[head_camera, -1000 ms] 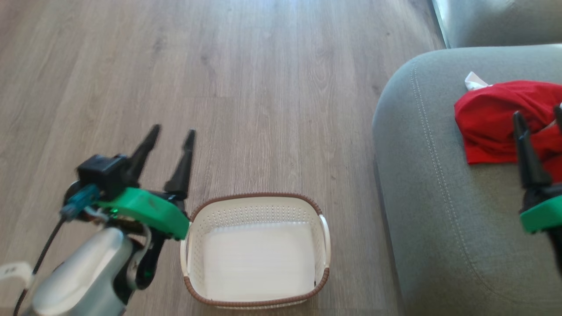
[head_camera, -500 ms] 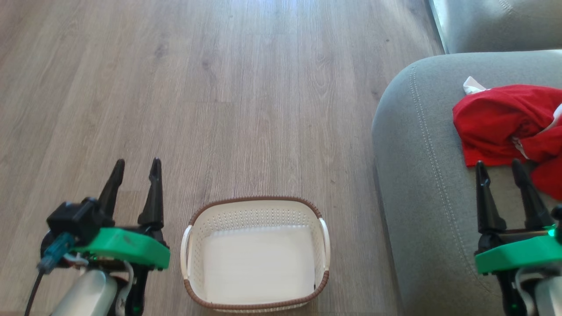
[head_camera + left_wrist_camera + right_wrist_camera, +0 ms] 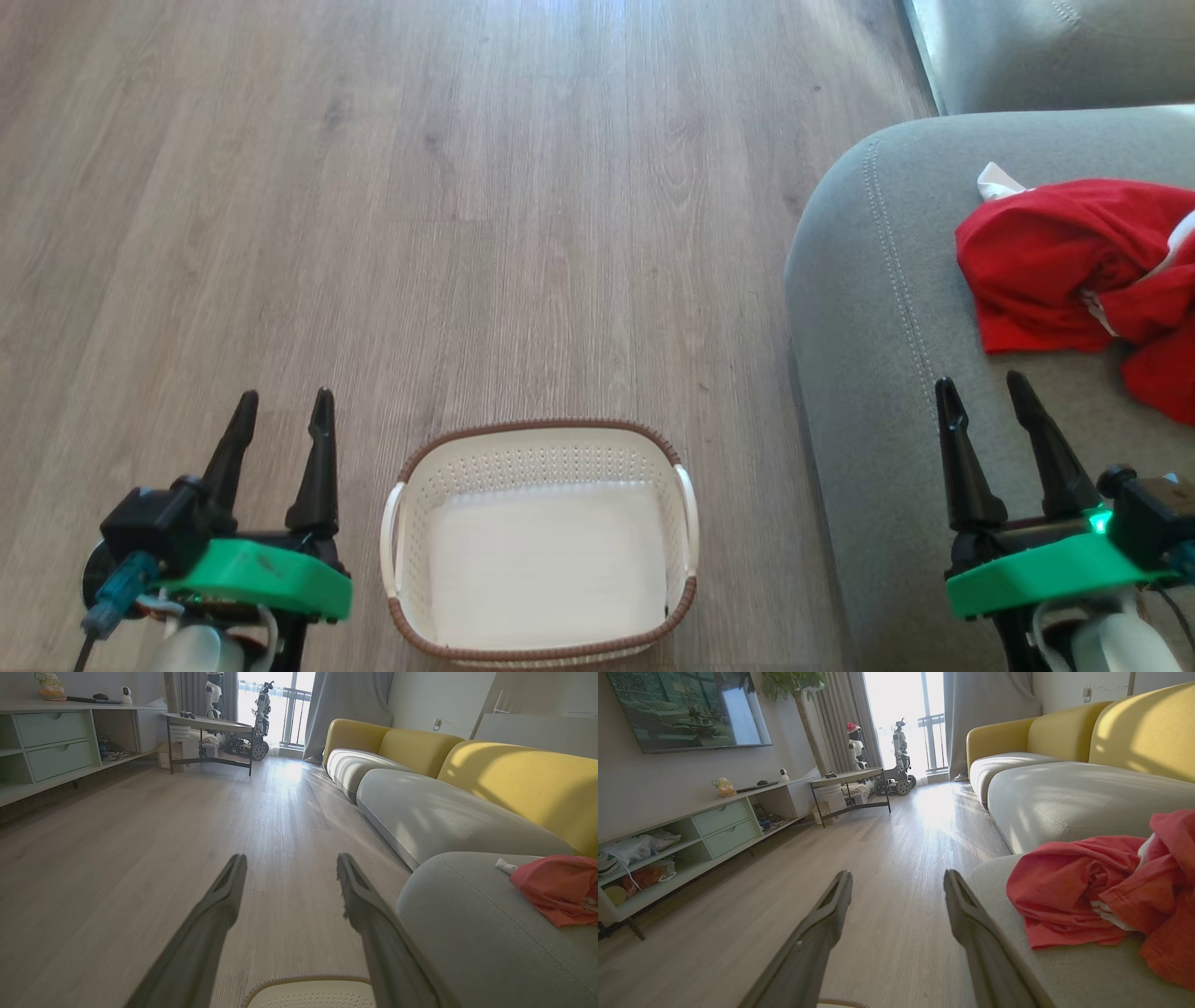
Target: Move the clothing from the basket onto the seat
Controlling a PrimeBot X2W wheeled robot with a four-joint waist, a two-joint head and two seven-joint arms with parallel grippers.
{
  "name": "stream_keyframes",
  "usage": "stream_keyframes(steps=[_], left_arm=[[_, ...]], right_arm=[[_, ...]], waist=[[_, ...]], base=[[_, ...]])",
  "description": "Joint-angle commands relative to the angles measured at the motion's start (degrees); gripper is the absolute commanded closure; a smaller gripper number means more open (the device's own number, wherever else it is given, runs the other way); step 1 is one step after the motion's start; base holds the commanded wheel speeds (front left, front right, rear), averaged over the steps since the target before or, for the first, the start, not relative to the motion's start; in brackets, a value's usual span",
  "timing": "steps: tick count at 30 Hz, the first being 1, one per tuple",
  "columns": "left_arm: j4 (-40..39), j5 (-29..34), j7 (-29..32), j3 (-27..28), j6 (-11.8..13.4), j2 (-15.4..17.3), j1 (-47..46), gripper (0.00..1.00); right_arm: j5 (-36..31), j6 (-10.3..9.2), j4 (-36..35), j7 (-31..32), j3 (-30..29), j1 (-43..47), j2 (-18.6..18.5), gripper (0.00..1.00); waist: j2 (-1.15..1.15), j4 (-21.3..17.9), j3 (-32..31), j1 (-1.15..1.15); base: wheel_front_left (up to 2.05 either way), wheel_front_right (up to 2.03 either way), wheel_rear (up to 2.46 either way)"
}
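At the lower left of the head view the left claw [image 3: 285,396] is held above the floor [image 3: 467,233], its two dark fingers spread apart and gripping nothing. Just to its right the basket [image 3: 541,427] is set on the floor, its white bottom seen whole. Further right the seat [image 3: 868,373] is seen, with the clothing [image 3: 1046,271] heaped on it near the right edge, well apart from the basket. The right claw [image 3: 980,380] is held over the seat just below the clothing, likewise spread and gripping nothing. Only a strip of floor is found between basket and seat. A shelf unit [image 3: 56,746], a low table [image 3: 210,723] and yellow backrests [image 3: 514,774] are shown in the left wrist view.

Compared with a second ago, the left claw has been lowered and straightened, and the right claw has been drawn back off the clothing. The basket is left where it was.

The floor is laid in pale wood-grain planks. The basket is made of cream plastic, rectangular with rounded corners, with perforated walls, a brown woven-look rim and white handles. The seat is covered in grey-green fabric, round-cornered, with a double line of stitching. The clothing is soft, crumpled and bright red with white trim.
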Motion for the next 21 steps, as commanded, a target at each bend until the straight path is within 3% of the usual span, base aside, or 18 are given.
stream_keyframes(steps=[1,12,21], left_arm=[[-1.5,0.9,-0.6,3.1,-0.4,0.1,-1.5,0.0],[0.3,7.1,-0.6,8.4,-5.3,-4.9,-0.8,0.0],[0.3,10.4,-0.6,10.7,-7.6,-7.3,-0.7,0.0]], right_arm=[[-0.3,-0.01,-2.3,-0.6,1.4,-1.5,-0.6,0.0],[-0.5,-0.01,-3.1,-0.6,1.5,-1.5,-0.5,0.0],[-0.6,-0.01,-3.3,-0.6,1.1,-1.5,-0.3,0.0]], waist=[[0.0,-0.1,0.0,0.0],[0.0,-0.5,0.0,0.0],[0.0,-0.6,0.1,0.0]], base=[[0.0,0.0,0.0],[0.0,0.0,0.0],[0.0,0.0,0.0]])
